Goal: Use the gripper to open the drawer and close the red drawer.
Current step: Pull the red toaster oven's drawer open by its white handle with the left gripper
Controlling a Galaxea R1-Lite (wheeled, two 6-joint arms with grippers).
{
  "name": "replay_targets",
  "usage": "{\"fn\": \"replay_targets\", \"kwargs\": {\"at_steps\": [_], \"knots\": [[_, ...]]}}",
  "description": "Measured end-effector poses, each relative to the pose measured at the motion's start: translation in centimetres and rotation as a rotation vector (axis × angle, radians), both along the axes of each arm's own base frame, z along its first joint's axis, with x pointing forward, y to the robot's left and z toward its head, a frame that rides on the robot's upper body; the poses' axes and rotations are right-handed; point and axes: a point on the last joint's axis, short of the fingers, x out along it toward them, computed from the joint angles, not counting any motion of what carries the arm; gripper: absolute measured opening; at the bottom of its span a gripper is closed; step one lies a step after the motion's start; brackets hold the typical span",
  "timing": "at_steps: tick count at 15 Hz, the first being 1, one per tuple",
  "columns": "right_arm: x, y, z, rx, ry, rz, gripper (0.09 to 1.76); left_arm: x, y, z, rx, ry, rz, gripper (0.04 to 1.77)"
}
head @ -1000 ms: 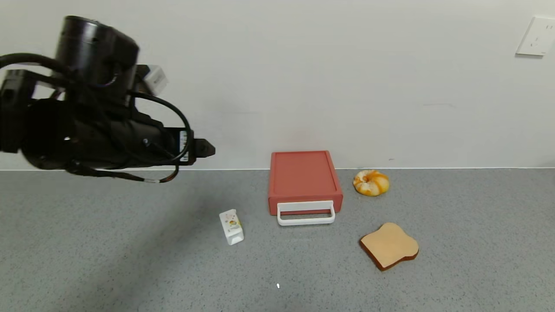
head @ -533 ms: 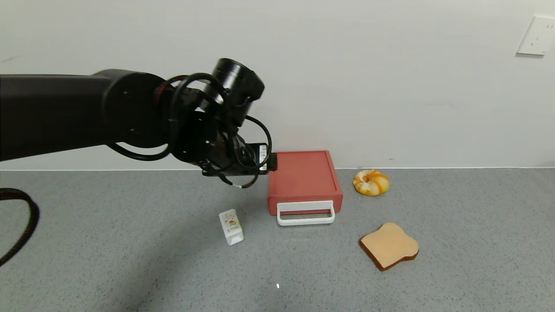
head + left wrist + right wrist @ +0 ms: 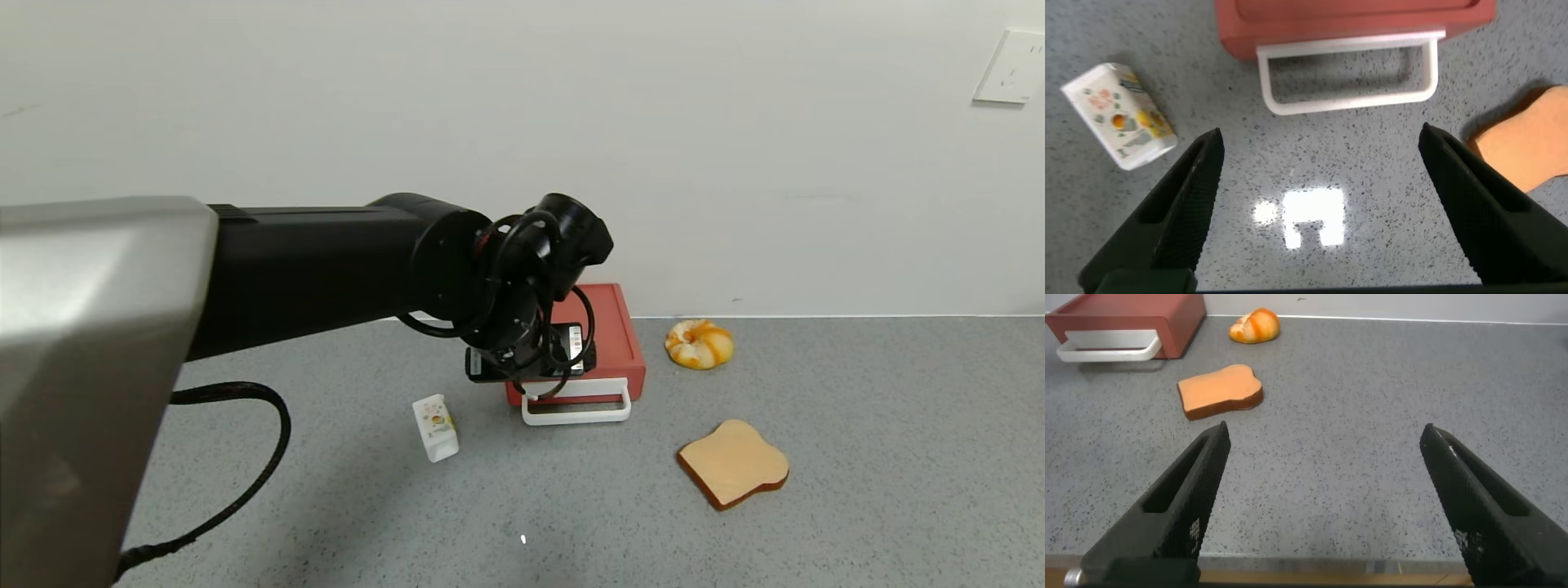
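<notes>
Salmon-red drawer [image 3: 614, 343] sits shut against the wall, white handle [image 3: 576, 407] forward.

Carton [image 3: 1120, 114] and toast [image 3: 1527, 139] flank handle [image 3: 1347, 77]

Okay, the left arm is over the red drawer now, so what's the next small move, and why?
Probably lower the left end effector a little onto the white handle of the drawer. The wrist view shows it open, with the handle just ahead of the tips and not yet between them, and the drawer looks shut.
</notes>
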Motion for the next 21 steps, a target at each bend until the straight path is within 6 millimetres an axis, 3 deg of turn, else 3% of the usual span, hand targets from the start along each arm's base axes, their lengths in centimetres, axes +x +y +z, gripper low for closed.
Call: {"fn": "replay_targets", "kwargs": {"at_steps": [14, 21], "knots": [[0.0, 0.0, 0.0, 0.0, 0.0, 0.0, 1.71, 3.1, -4.2, -6.5, -0.03, -0.072, 0.037, 1.72], [0.0, 0.0, 0.0, 0.0, 0.0, 0.0, 1.71, 3.2, -4.6, -7.7, 0.027, -0.059, -0.002, 1.72]]}}
